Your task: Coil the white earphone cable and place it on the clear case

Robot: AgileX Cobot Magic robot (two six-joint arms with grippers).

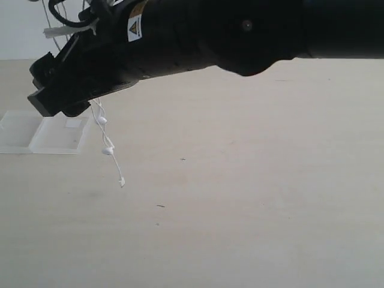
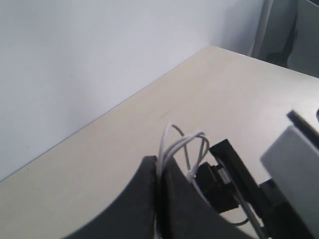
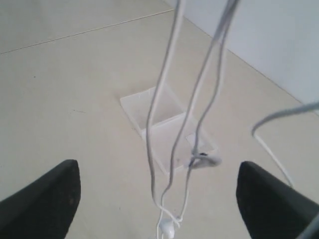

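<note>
Two black fingers of the left tool (image 2: 158,169) are pressed together on the thin white earphone cable (image 2: 185,143). Its loops rise in arches just past the fingertips in the left wrist view. Several strands of the same wire hang through the gap between the fingers of the right tool (image 3: 157,179), which stand wide apart and grip nothing. I cannot tell whether any strand touches a finger.

Below the strands, the flat clear plastic case (image 3: 158,117) of two joined halves lies on the pale wooden worktop (image 3: 60,89). One half bears a small white square label (image 1: 73,123). In the right wrist view one white earbud (image 3: 205,160) hangs in front of the labelled half, and a second earbud (image 3: 167,230) hangs lower, past the case's edge.

From the exterior view the loose end dangles just beside the case's right edge, with the small white plug (image 1: 122,182) lowest. Whether the plug rests on the worktop or hangs just above it is unclear.

A large black arm (image 1: 210,36) reaches in from the right and fills the top of that view. It hides part of the cable, and its blocky end covers the case's far edge. In the left wrist view a black part and a pale grey block (image 2: 294,154) close by are cut off by the frame and hard to identify.
</note>
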